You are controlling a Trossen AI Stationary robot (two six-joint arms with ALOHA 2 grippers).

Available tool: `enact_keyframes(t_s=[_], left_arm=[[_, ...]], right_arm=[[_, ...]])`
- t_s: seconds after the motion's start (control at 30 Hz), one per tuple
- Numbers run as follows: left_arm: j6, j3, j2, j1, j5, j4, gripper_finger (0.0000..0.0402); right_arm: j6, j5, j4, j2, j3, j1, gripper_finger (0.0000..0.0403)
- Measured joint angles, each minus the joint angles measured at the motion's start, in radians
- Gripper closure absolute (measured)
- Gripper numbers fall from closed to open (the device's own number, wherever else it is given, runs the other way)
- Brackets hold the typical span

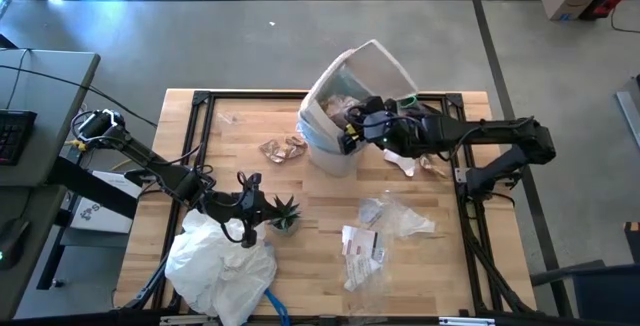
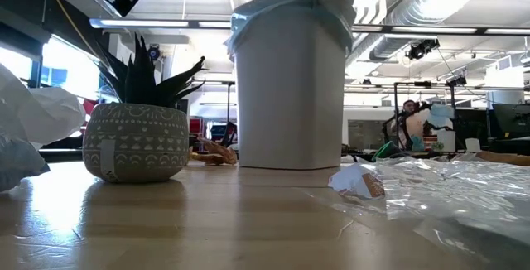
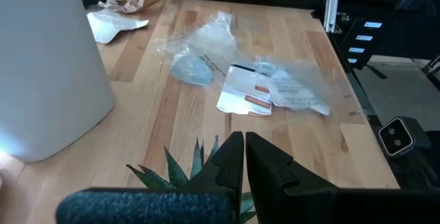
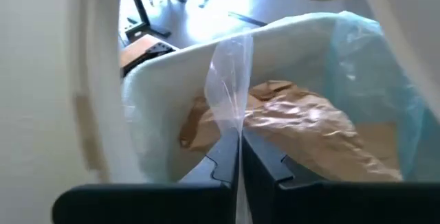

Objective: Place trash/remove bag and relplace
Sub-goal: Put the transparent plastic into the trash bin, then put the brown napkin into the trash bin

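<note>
The right gripper (image 4: 239, 157) is over the white bin (image 1: 340, 101) and pinches a strip of clear plastic wrapper (image 4: 228, 80). The blue bag (image 4: 368, 73) lines the bin, with brown paper (image 4: 302, 124) inside. The left gripper (image 3: 245, 157) is closed tight and empty above the small plant (image 1: 283, 212). More wrappers (image 1: 385, 226) lie on the counter (image 1: 240, 146).

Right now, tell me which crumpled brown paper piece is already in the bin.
The large brown paper lying inside the lined white bin, beyond the right gripper. The other crumpled brown piece still lies on the table left of the bin.
</note>
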Motion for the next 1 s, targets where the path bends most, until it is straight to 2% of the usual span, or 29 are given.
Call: enact_keyframes(t_s=[0.43, 0.8, 1.0], left_arm=[[-0.001, 0.0, 0.0, -0.013, -0.004, 0.0, 0.0401], [0.0, 0.0, 0.0, -0.013, -0.005, -0.001, 0.0401], [-0.001, 0.0, 0.0, -0.014, -0.005, 0.0, 0.0401]], right_arm=[[0.003, 0.018, 0.021, -0.003, 0.002, 0.0, 0.0394], [0.0, 0.039, 0.037, -0.003, 0.002, 0.011, 0.029], [-0.05, 0.088, 0.079, -0.003, 0.002, 0.039, 0.0275]])
